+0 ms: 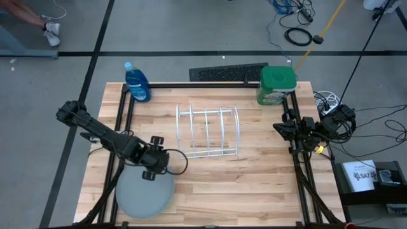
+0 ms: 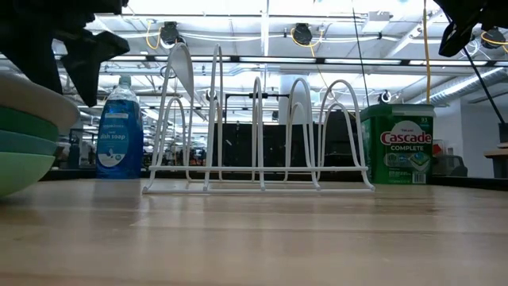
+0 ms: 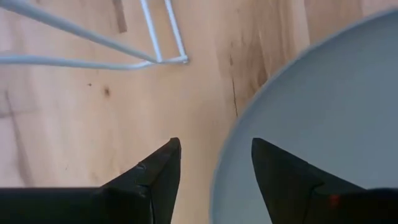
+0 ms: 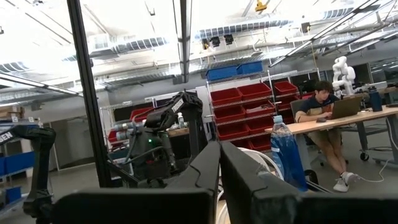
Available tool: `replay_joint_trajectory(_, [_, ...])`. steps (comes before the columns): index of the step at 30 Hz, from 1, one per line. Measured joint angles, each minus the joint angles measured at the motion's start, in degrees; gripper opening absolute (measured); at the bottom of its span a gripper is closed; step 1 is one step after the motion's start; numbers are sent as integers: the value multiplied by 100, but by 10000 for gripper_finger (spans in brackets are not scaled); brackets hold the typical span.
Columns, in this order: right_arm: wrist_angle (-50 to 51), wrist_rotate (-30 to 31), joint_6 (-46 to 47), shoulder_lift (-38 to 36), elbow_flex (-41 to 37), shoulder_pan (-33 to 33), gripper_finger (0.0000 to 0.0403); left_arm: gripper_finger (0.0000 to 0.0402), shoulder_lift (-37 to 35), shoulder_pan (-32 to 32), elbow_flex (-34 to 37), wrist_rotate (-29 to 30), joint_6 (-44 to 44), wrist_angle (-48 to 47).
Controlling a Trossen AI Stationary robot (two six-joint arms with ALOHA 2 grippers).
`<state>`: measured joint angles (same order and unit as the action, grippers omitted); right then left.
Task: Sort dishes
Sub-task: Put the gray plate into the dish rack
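progress: none racked, rack holds nothing | plates: four stacked, grey plate on top, near rack's front-left corner | left gripper: fingers apart astride the grey rim, not yet closed | right gripper: fingers together, waiting right of rack | around: soap bottle, detergent tub behind rack; path looks clear

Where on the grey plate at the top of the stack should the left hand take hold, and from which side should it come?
Probably the rim nearest the white wire rack. The grey plate lies flat on the stack, so only its thin edge offers a hold. The left hand is already above that edge with its fingers open, one finger over the plate and one over the wooden table. Coming down from above to straddle the rim seems best.
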<state>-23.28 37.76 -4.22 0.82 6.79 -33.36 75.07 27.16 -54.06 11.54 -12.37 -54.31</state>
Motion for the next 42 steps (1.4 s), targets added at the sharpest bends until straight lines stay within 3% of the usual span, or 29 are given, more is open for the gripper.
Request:
replay_joint_trajectory(5, [0, 0, -12, 2, 0, 1, 11, 196, 0, -194, 2, -200, 558, 170])
replay_joint_trajectory(16, [1, 2, -12, 0, 0, 1, 11, 196, 258, -372, 7, -795, 868, 311])
replay_joint_trajectory(30, [2, 0, -12, 0, 0, 1, 11, 193, 880, -367, 7, -680, 1223, 430])
replay_joint_trajectory(34, [2, 0, -12, 0, 0, -1, 11, 166, 892, -377, 7, -459, 1329, 448])
replay_joint_trajectory(42, [2, 0, -12, 0, 0, 0, 11, 73, 892, -390, 7, -359, 1428, 438])
